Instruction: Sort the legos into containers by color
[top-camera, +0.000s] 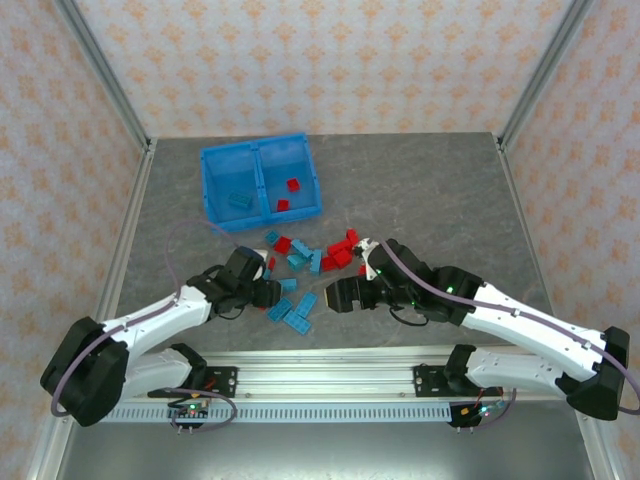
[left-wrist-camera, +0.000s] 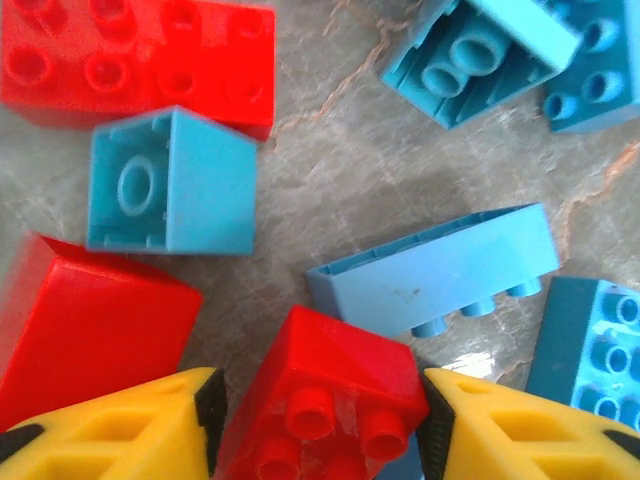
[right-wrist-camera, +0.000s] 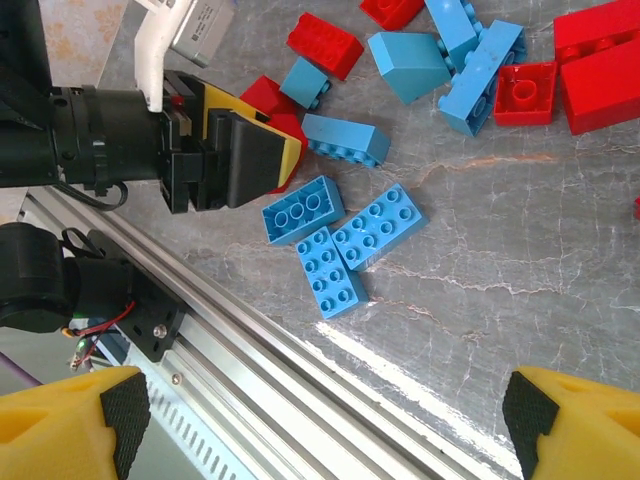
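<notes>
My left gripper (left-wrist-camera: 320, 420) is closing on a red lego (left-wrist-camera: 335, 390), which sits tilted with its studs towards the camera and a yellow finger (left-wrist-camera: 500, 430) on each side. From above, this gripper (top-camera: 268, 292) is at the left of the loose pile of red and blue legos (top-camera: 320, 255). My right gripper (right-wrist-camera: 325, 430) stands wide open and empty over the table's front edge, near three flat blue legos (right-wrist-camera: 345, 245). The blue bin (top-camera: 260, 150) holds blue legos (top-camera: 238, 200) in the left compartment and red ones (top-camera: 290, 192) in the right.
An aluminium rail (right-wrist-camera: 280, 370) runs along the table's near edge under my right gripper (top-camera: 335, 296). Metal frame posts (top-camera: 125, 100) and patterned walls close in the table's sides and back. Bare grey tabletop (top-camera: 440, 190) lies right of the bin.
</notes>
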